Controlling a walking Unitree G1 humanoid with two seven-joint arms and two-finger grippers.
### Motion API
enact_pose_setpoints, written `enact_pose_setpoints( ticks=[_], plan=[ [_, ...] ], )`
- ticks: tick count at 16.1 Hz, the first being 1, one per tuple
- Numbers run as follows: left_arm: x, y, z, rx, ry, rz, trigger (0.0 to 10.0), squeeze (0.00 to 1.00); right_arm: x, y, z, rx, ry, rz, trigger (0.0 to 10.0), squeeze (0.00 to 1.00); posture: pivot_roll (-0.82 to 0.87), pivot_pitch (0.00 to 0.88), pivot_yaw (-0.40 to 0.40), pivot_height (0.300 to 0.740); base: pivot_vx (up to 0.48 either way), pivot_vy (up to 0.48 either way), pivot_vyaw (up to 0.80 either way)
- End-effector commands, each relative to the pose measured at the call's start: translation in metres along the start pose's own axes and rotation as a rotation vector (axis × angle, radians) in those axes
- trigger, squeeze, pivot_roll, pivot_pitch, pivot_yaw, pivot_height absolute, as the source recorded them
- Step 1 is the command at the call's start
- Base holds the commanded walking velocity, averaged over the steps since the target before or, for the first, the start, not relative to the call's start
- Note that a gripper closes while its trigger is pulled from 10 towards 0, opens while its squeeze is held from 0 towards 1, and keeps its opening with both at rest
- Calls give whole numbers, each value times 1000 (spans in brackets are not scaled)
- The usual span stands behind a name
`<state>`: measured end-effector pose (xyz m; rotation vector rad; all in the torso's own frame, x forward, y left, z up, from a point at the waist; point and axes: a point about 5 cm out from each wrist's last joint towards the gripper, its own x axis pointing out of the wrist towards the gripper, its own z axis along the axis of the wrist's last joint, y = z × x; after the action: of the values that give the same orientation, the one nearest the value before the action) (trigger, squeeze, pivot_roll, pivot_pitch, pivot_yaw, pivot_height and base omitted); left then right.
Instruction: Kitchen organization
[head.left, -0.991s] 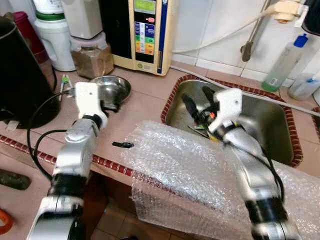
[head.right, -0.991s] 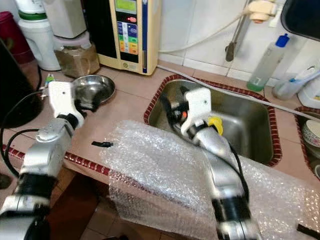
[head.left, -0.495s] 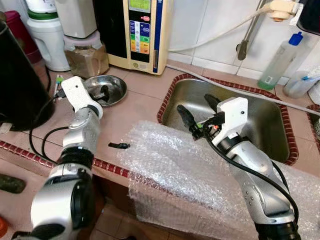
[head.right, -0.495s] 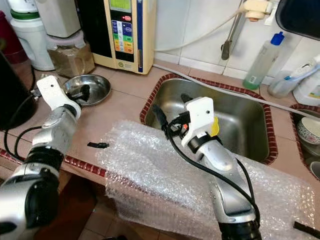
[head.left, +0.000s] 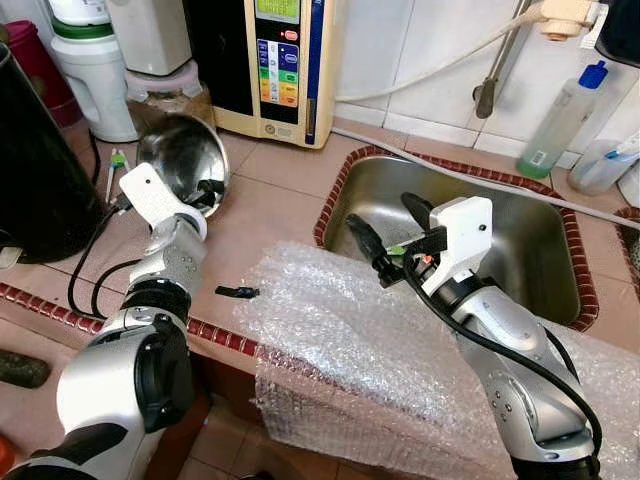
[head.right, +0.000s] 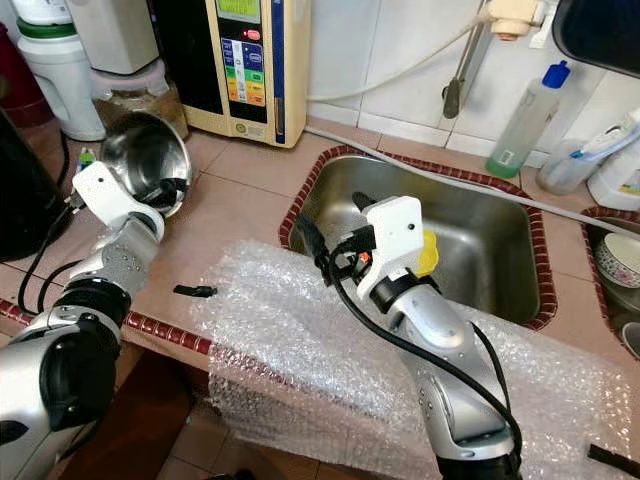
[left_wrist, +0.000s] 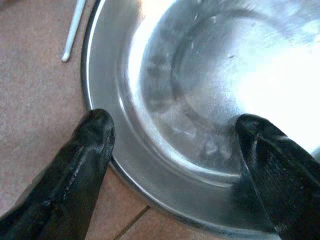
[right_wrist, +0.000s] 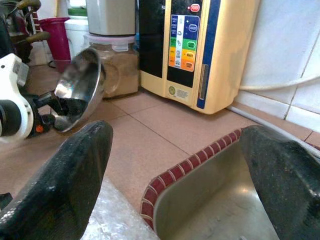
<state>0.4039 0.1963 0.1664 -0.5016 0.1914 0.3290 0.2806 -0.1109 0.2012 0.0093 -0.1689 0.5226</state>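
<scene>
A steel bowl (head.left: 180, 155) stands tipped up on its edge on the tiled counter, its hollow facing the sink. My left gripper (head.left: 208, 190) is shut on its lower rim. In the left wrist view one finger (left_wrist: 85, 150) lies outside the bowl (left_wrist: 210, 100) and the other inside. My right gripper (head.left: 385, 225) hangs open and holds nothing, above the sink's left rim and the far edge of the bubble wrap (head.left: 370, 330). The right wrist view looks past its fingers (right_wrist: 65, 175) at the tilted bowl (right_wrist: 80, 87).
The steel sink (head.left: 520, 240) has a yellow item (head.right: 428, 255) in it. A small black piece (head.left: 243, 292) lies on the counter by the bubble wrap. A cream water machine (head.left: 285, 60), a jar (head.left: 170, 95), a black appliance (head.left: 35, 150) and a soap bottle (head.left: 565, 120) line the back.
The bowl lay flat on the counter; the left gripper came down open over its rim and tipped it up on edge. The right gripper drew back a little from the sink.
</scene>
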Motion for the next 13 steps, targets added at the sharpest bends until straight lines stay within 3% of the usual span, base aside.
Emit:
enact_pose_setpoints(
  ticks=[1,3,8,13],
  plan=[
    [0,-2,-3,29,31,-7,10000,0,-2,0,3,-4,-2,-4,10000,0,-57,113,-16,740,0,0,0],
    [0,-3,-2,44,33,-23,10000,0,-2,-1,2,-2,1,-8,10000,0,-49,112,-16,740,0,0,0],
    [-2,-2,-15,204,147,-155,10000,0,2,-1,1,-3,7,-2,10000,0,-23,106,-17,740,0,0,0],
    [-9,10,-14,302,197,-220,10000,0,5,-7,1,-10,9,-13,10000,0,2,100,-19,740,0,0,0]
  ],
)
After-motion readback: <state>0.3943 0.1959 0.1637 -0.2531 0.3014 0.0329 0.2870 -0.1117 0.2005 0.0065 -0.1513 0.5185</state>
